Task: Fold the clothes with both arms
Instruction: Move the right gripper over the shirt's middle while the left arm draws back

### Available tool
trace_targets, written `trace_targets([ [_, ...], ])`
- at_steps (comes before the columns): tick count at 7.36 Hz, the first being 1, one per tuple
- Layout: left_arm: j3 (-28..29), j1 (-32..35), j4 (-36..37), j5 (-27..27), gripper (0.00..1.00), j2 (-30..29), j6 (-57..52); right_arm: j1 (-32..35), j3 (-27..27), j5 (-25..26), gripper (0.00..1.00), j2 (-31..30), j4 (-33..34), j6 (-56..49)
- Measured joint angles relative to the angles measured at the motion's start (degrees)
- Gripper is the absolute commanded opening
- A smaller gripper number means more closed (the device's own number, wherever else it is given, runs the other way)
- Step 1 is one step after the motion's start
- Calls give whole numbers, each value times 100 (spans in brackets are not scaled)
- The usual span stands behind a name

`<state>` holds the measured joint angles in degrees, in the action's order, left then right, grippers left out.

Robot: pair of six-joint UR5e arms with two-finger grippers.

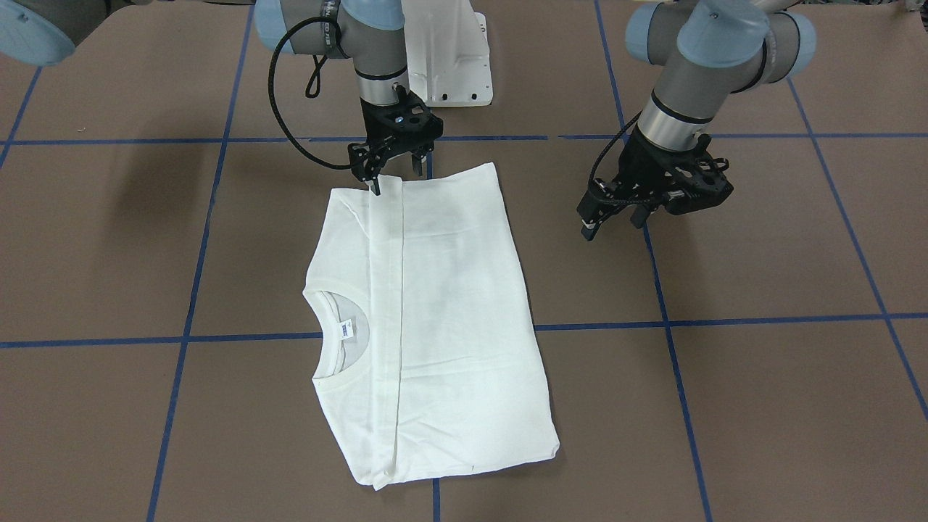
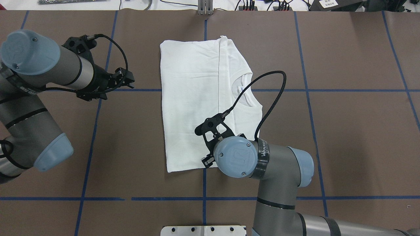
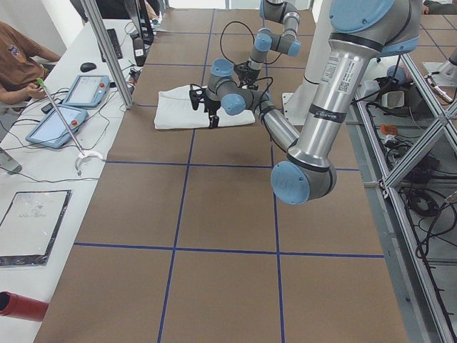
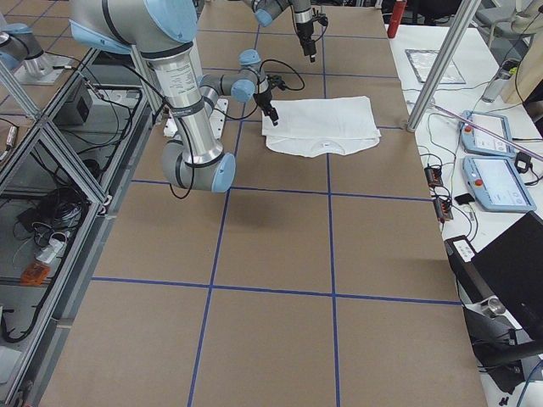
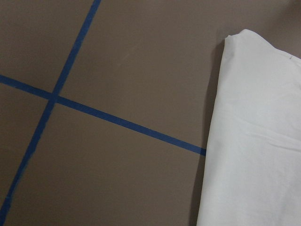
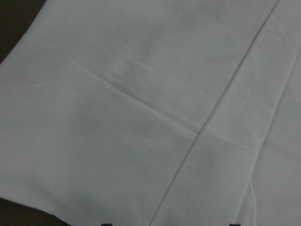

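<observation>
Now my right gripper [image 1: 396,177] hangs spread at the folded side of the white T-shirt [image 1: 449,312] nearest my edge of the tabletop [image 1: 761,406]. My left gripper [image 1: 615,223] hovers wide and empty, off the cloth. Lying mid-tabletop, it looks soft and limp, so I'd pinch corners through all layers.

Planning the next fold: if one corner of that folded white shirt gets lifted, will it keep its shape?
Probably not: the T-shirt lies in soft, creased layers, so a lifted corner would likely droop and unfold. Thin cloth, so likely light. Pushed, it would probably bunch up rather than slide whole.
</observation>
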<state>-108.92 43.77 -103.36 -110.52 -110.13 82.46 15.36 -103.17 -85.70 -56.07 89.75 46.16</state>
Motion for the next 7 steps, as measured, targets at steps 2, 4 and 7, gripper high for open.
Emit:
trace_targets([
  [2, -10, -3, 0, 4, 100, 28, -11, -90, 16, 25, 60, -37, 20, -37],
  [4, -13, -8, 0, -9, 100, 28, -10, -134, 29, 83, 60, -71, 31, -142],
  [7, -13, -9, -10, -33, 100, 37, -10, -185, 178, 161, 52, -15, 7, -237],
])
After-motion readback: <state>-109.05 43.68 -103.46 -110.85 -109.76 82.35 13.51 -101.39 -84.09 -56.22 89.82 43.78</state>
